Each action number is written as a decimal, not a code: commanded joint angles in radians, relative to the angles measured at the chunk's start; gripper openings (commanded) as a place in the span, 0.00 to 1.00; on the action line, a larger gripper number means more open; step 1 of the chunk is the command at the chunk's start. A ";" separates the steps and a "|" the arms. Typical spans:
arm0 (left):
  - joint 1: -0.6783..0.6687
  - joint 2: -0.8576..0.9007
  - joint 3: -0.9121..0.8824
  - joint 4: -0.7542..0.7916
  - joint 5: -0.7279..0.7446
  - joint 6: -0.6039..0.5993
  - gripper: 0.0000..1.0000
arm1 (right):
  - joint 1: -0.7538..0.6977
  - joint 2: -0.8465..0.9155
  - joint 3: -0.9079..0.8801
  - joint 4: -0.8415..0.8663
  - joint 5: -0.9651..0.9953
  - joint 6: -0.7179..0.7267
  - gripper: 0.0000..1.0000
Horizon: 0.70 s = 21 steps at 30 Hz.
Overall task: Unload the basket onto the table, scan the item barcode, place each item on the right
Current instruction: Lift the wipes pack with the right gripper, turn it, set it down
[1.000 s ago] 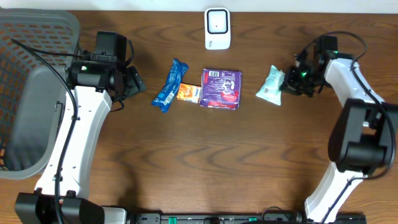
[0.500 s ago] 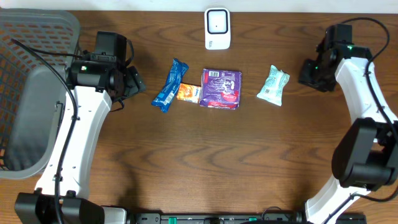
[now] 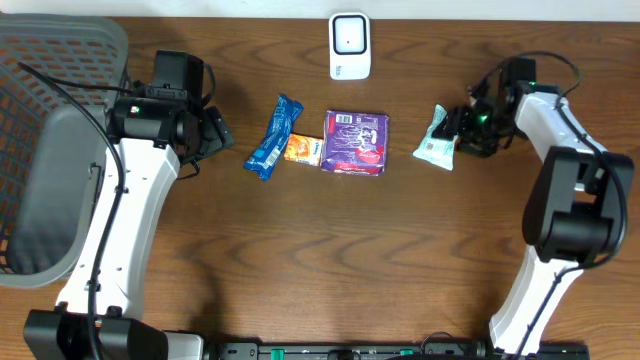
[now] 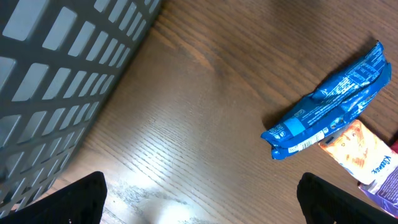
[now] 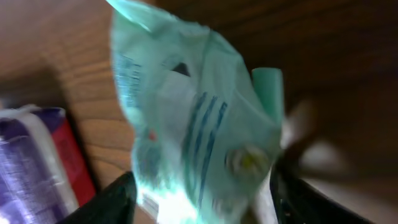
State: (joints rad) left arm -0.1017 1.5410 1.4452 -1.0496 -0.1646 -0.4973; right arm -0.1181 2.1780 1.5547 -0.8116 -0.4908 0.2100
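Dark wood tabletop from above, with a white scanner (image 3: pixel 349 45) at the far edge, centre. Just below the scanner, a purple pack (image 3: pixel 355 143). To the scanner's lower left, an orange sachet (image 3: pixel 302 150) touching that pack, then a blue wrapper (image 3: pixel 273 136). Much farther left of the scanner, a grey basket (image 3: pixel 40 150).

To the scanner's lower right, flat on the tabletop and apart from the pack: a pale green packet (image 3: pixel 437 137), likely the item to scan. Right jaws at the packet's outer edge, parted, one finger on each side of it in the blurred wrist view; impossible to tell whether touching yet. Left jaws wide and empty, hovering beside the blue wrapper, well left of the scanner.

Step in hand, by the look of it: taking hold of the packet. Next: closing on it. Barcode side not discernible here.
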 commanded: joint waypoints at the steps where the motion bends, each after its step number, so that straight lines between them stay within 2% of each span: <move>1: 0.000 -0.005 -0.003 -0.005 -0.020 -0.005 0.98 | -0.013 0.053 -0.008 0.011 -0.042 -0.009 0.44; 2: 0.000 -0.005 -0.003 -0.005 -0.020 -0.005 0.98 | -0.014 0.066 -0.008 0.019 -0.042 -0.009 0.39; 4: 0.000 -0.005 -0.003 -0.005 -0.020 -0.005 0.98 | -0.019 0.084 -0.008 0.032 -0.042 -0.012 0.21; 5: 0.000 -0.005 -0.003 -0.005 -0.020 -0.005 0.98 | -0.020 0.088 -0.008 0.037 -0.039 -0.022 0.04; 6: 0.000 -0.005 -0.003 -0.005 -0.020 -0.005 0.98 | -0.021 0.089 -0.008 0.038 -0.034 -0.029 0.01; 13: 0.000 -0.005 -0.003 -0.005 -0.020 -0.005 0.98 | -0.019 0.019 0.050 -0.046 0.172 -0.031 0.01; 18: 0.000 -0.005 -0.003 -0.005 -0.020 -0.005 0.98 | 0.018 -0.081 0.089 -0.132 0.570 0.106 0.01; 21: 0.000 -0.005 -0.003 -0.005 -0.020 -0.005 0.98 | 0.077 -0.112 0.089 -0.175 0.888 0.212 0.01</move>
State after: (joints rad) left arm -0.1017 1.5410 1.4452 -1.0496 -0.1646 -0.4973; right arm -0.0998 2.1197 1.6226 -0.9596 -0.0605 0.2829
